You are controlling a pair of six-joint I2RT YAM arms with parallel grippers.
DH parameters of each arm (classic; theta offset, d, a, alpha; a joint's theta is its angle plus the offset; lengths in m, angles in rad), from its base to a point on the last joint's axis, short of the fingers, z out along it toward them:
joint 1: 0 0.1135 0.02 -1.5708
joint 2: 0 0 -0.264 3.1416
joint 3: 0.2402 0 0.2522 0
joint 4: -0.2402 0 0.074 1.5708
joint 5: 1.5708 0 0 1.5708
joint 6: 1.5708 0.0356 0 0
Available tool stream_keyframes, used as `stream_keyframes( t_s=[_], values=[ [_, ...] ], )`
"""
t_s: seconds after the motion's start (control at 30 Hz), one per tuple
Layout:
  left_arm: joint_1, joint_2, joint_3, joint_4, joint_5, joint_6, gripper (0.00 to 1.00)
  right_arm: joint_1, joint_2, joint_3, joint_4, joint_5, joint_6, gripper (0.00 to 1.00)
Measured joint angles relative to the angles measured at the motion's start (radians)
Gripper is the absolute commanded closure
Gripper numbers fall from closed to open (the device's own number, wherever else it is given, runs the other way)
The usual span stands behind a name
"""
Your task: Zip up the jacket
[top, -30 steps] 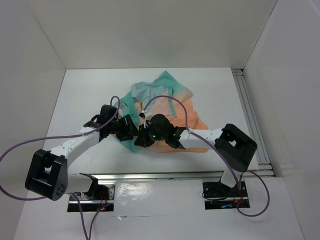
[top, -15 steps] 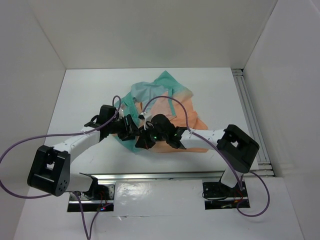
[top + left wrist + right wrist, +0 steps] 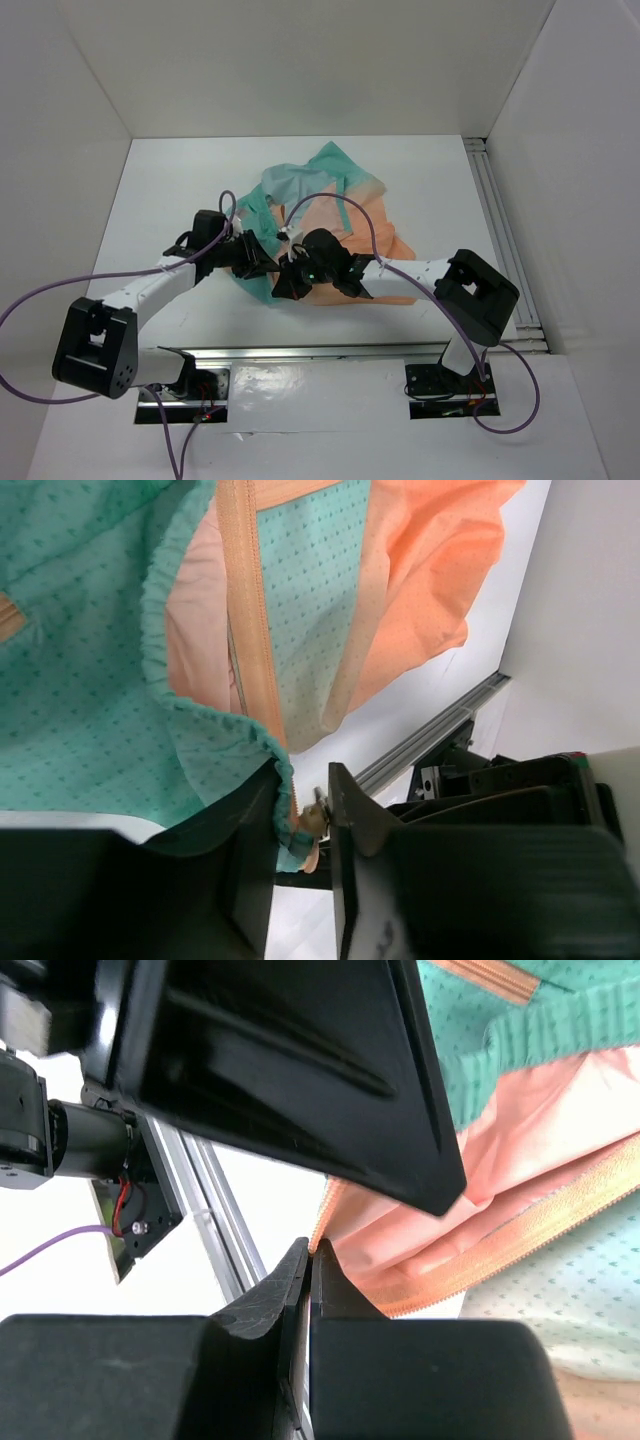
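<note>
White desk (image 3: 160, 200), plain white walls (image 3: 300, 60) on three sides, grey metal rail (image 3: 501, 225) along the desk's right edge, shiny metal strip (image 3: 300, 351) along its near edge

No writing, label, brand, number or sign can be read in any of the views.
</note>
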Motion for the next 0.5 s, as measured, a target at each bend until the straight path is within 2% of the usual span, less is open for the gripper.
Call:
stream_keyframes(
  t_s=[0.13, 0.3, 0.37, 0.5],
  values=[
    [0.008, -0.020, -0.004, -0.004, 0.000, -0.010, 0.79, 0.000, 0.000, 0.000, -0.004, 0.000, -0.007, 1.00],
    [0.016, -0.031, -0.006, -0.017, 0.000, -0.014, 0.80, 0.000, 0.000, 0.000, -0.004, 0.000, -0.012, 1.00],
    [0.019, -0.035, -0.012, -0.017, 0.000, -0.014, 0.71, 0.000, 0.000, 0.000, -0.004, -0.001, -0.012, 1.00],
    [0.029, -0.045, -0.026, -0.018, -0.001, -0.017, 0.62, 0.000, 0.000, 0.000, -0.014, -0.005, -0.013, 1.00]
  ],
)
